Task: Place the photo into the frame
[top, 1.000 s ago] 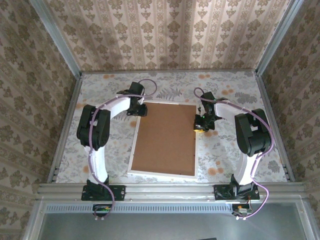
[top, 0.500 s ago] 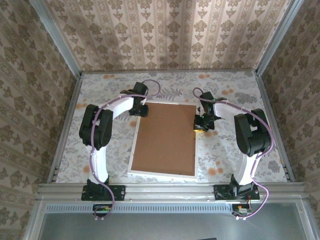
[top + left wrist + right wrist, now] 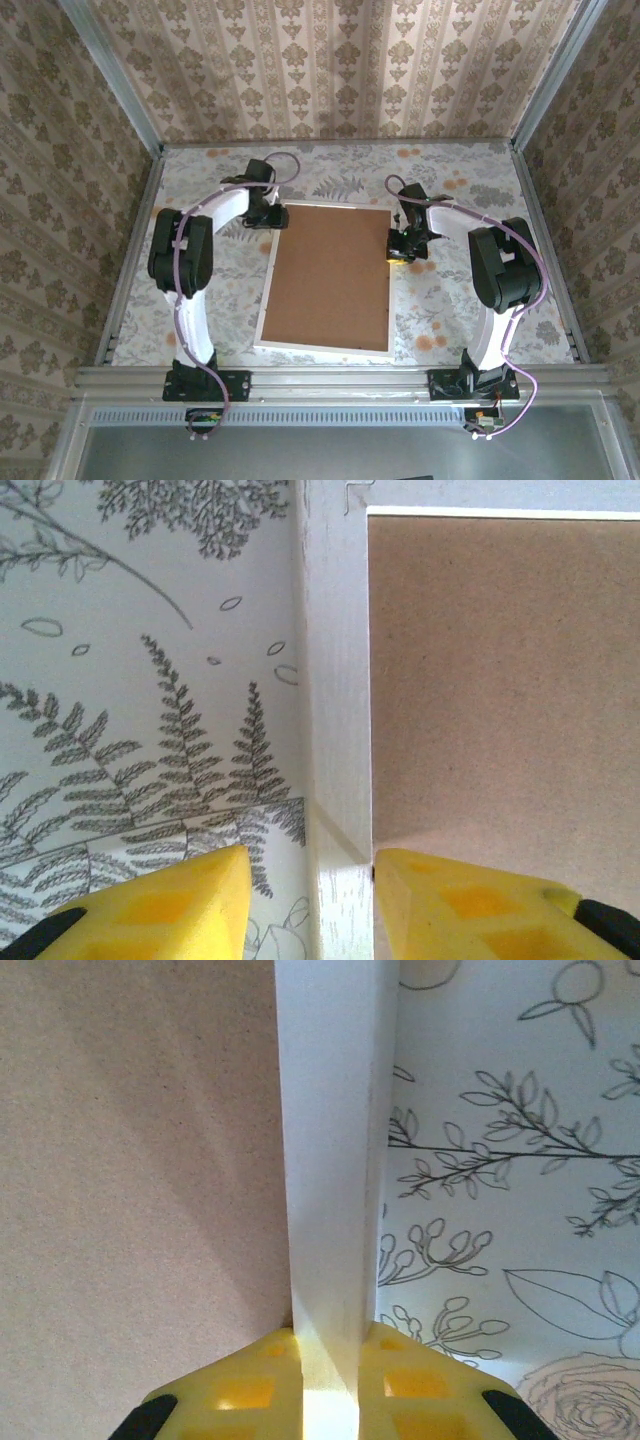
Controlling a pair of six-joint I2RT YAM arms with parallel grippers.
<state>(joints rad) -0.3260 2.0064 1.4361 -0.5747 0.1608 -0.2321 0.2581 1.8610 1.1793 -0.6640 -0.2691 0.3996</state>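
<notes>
- Straddling the left rail of the frame (image 3: 335,680), the left pincer (image 3: 310,870) stands part open, gripping nothing.
- Flat on the desk (image 3: 450,300) between the arms lies the frame, its brown backing board (image 3: 330,275) facing up.
- On the right rail, the right pincer (image 3: 325,1360) is clamped tight, pads (image 3: 250,1390) pressing both sides.

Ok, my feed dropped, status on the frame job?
Left gripper open, straddling left edge of frame. Right gripper shut on its right edge. Frame flat on table, brown backing board in it. No obstruction.
</notes>
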